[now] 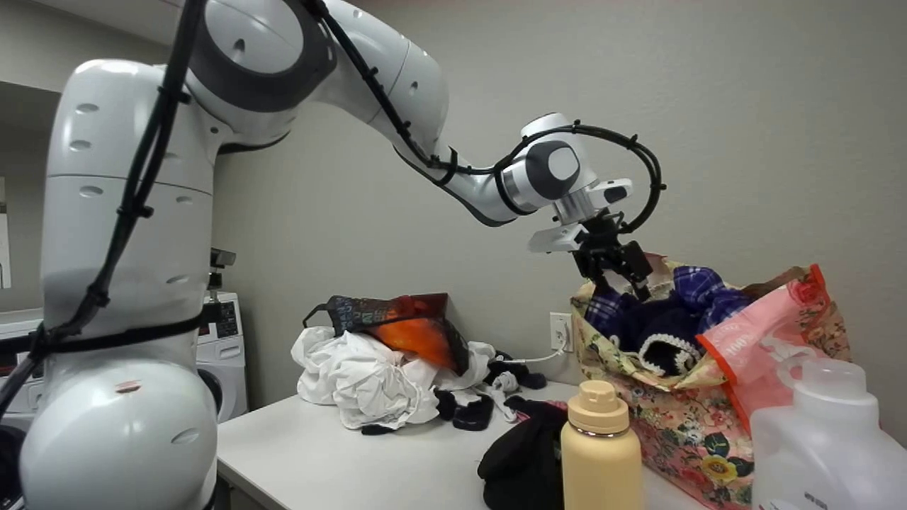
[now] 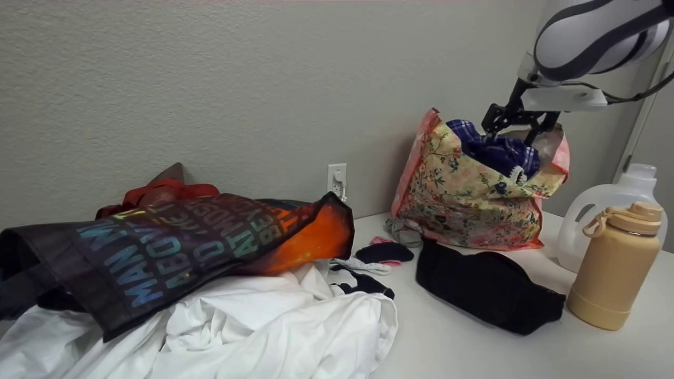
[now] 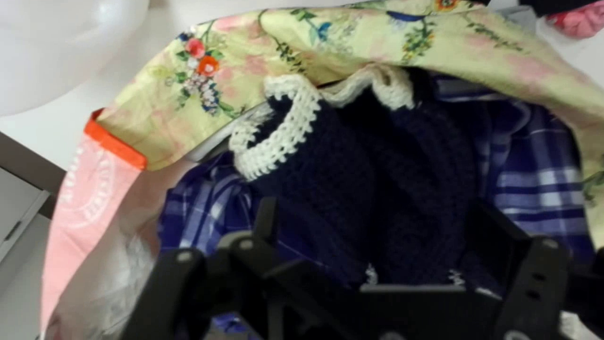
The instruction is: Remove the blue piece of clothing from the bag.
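The blue piece of clothing is a dark navy knit with white crocheted trim. It lies in the bag's mouth in an exterior view point(image 1: 655, 322) and the wrist view point(image 3: 325, 174). Blue plaid cloth point(image 3: 538, 184) bunches on both sides of it; I cannot tell if they are one garment. The bag, cream with a floral print, stands upright in both exterior views point(image 1: 680, 418) point(image 2: 463, 205), and its rim shows in the wrist view point(image 3: 339, 40). My gripper point(image 1: 623, 287) point(image 2: 511, 141) point(image 3: 377, 215) is open, pointing down into the bag's mouth, its fingers apart over the navy knit. Whether the fingertips touch it is unclear.
A tan bottle point(image 1: 602, 453) and a translucent jug point(image 1: 815, 432) stand in front of the bag. A black cloth point(image 2: 489, 289) lies before it. White clothes point(image 1: 368, 375) under a dark-and-orange printed bag point(image 2: 174, 258) lie farther along the table. The wall is behind.
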Controlling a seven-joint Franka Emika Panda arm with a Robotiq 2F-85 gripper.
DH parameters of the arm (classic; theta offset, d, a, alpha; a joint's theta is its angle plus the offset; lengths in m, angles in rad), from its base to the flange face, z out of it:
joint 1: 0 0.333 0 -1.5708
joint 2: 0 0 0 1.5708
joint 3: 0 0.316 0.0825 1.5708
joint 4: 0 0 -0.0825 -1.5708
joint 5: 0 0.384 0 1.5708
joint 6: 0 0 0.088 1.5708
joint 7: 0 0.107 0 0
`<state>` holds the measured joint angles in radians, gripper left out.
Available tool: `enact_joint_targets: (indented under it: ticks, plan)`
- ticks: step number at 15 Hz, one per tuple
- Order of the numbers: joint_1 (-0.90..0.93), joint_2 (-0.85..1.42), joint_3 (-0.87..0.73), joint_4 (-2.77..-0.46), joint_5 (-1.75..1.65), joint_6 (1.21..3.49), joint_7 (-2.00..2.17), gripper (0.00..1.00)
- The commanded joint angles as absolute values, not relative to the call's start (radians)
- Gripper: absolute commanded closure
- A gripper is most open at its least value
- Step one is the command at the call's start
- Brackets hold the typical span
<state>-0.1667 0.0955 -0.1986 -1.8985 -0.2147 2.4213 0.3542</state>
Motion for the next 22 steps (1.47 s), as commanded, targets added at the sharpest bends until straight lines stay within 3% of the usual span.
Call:
enact_joint_targets:
  ticks: [1,17,18,22]
  plan:
    - [-0.163,0.143,-0.226,-1.861,-0.282,2.452,0.459,0.0]
    - [-0.049,0.303,-0.35,-1.833,-0.651,2.565,1.024,0.0]
    - [-0.046,0.306,-0.353,-1.835,-0.676,2.56,1.053,0.18]
    - [-0.051,0.315,-0.349,-1.841,-0.732,2.553,1.14,0.51]
